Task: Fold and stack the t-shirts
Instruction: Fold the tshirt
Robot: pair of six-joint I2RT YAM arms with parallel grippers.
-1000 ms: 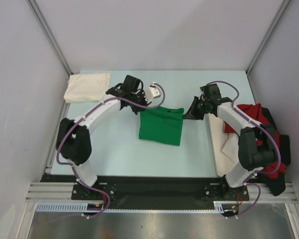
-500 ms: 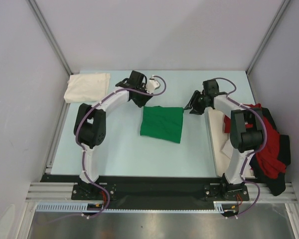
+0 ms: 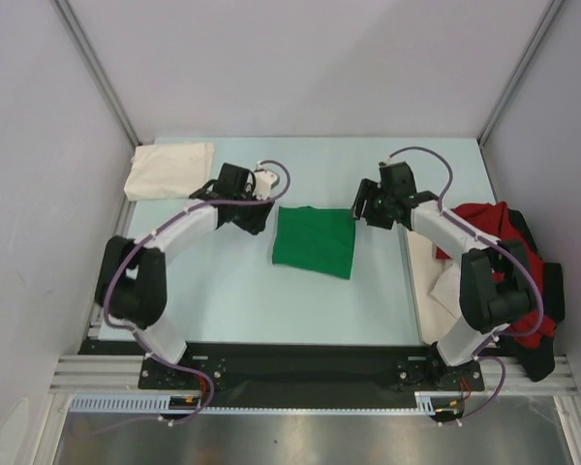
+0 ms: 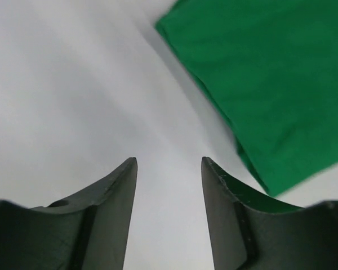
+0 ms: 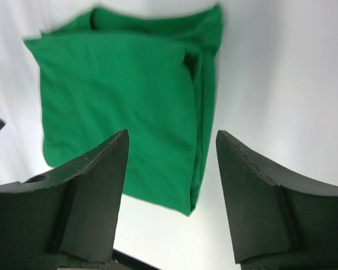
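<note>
A bright green t-shirt lies folded in a rough square at the middle of the table, free of both grippers. My left gripper hovers just off its far left corner, open, with only bare table between the fingers; the green t-shirt fills the upper right of that view. My right gripper sits at the far right corner, open wide above the folded edge of the green t-shirt, gripping nothing. A cream-white t-shirt lies folded at the back left. Red and dark t-shirts are heaped at the right.
A flat whitish rectangle lies on the table's right side, under the right arm and partly under the heap. Grey walls close in the back and both sides. The arm bases stand on the black rail at the near edge.
Both grippers have gone from shut to open and let go of the green t-shirt's far edge. The shirt has settled flat, and both wrists have shifted slightly off its corners.
</note>
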